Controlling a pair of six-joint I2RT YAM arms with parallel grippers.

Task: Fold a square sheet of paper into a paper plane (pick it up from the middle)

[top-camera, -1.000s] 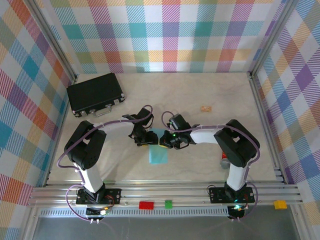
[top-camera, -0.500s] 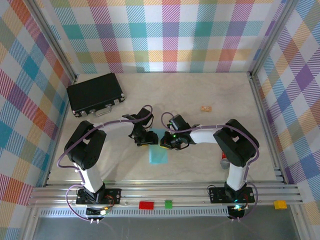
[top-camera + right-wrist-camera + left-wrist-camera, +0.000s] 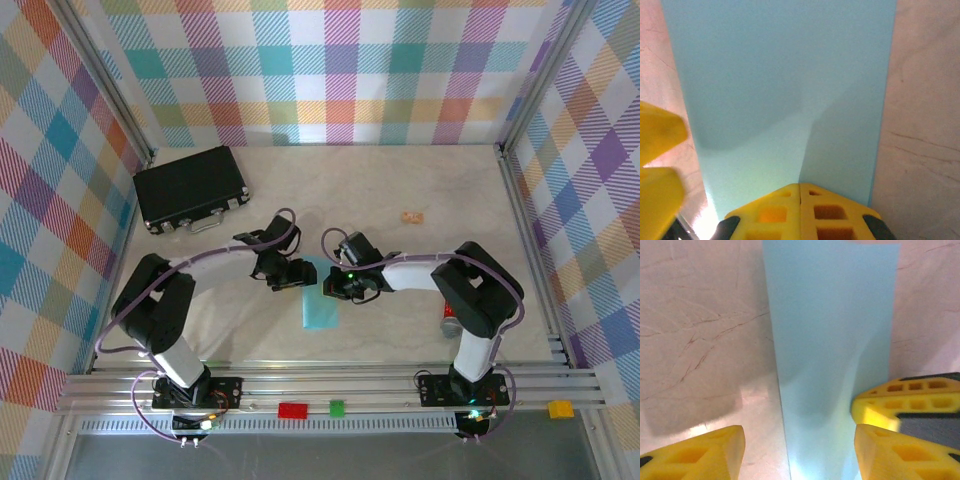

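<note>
We find the square sheet of paper [image 3: 320, 310] lying flat on the table [image 3: 400, 180] at mid-depth, between the two arms, well apart from the black case [image 3: 190, 188] at the far left and the small tan scrap [image 3: 412, 216] farther back. It presents as a narrow upright strip, not a square, so we judge the first lengthwise fold to be made. There is no pointed nose yet, and the paper plane is at an early stage. Both grippers work around the strip's middle. The left gripper [image 3: 799, 440] stands with its fingers [image 3: 700, 452] well apart, straddling the strip and holding nothing. The right gripper [image 3: 800, 192] has its fingers [image 3: 832, 215] closed tip to tip against the paper. We cannot tell whether a layer is nipped between them or merely pressed down. A soft ridge runs along the sheet from those tips, which suggests the paper is slightly lifted there. In our judgement the step in hand is steadying the strip around its middle ahead of the corner folds. The next move calls for the left fingers to catch one far corner while the right keeps the strip from sliding.
</note>
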